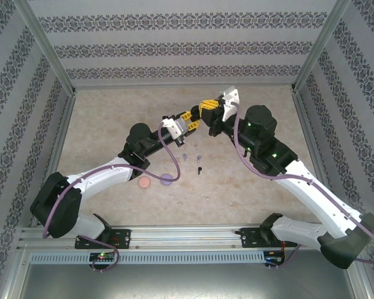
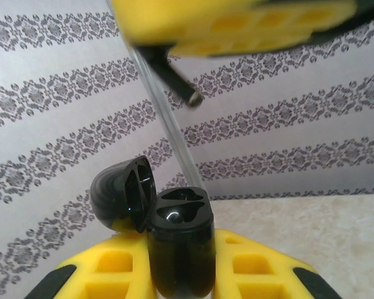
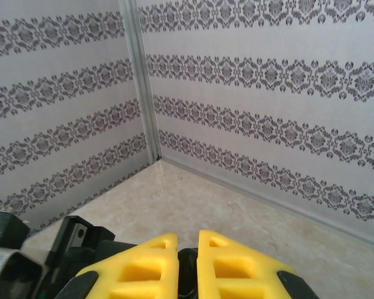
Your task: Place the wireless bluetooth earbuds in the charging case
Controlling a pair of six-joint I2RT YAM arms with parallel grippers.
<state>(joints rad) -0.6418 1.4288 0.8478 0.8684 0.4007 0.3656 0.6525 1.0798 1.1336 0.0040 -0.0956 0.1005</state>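
Two claws are gripping: left claw (image 1: 188,126) squeezing the open black case (image 2: 177,249), right claw (image 3: 187,243) pinching a black earbud (image 2: 174,80).

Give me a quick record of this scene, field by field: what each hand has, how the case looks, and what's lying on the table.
left hand: shut on the black case, held upright above the table
case lid: open, tipped back to the left
right hand: shut on a black earbud, stem pointing down, just above the case and not touching it
table: a few loose earbuds near the middle; pink disc and purple disc side by side, nearer the arms
task state: held earbud not yet in the case
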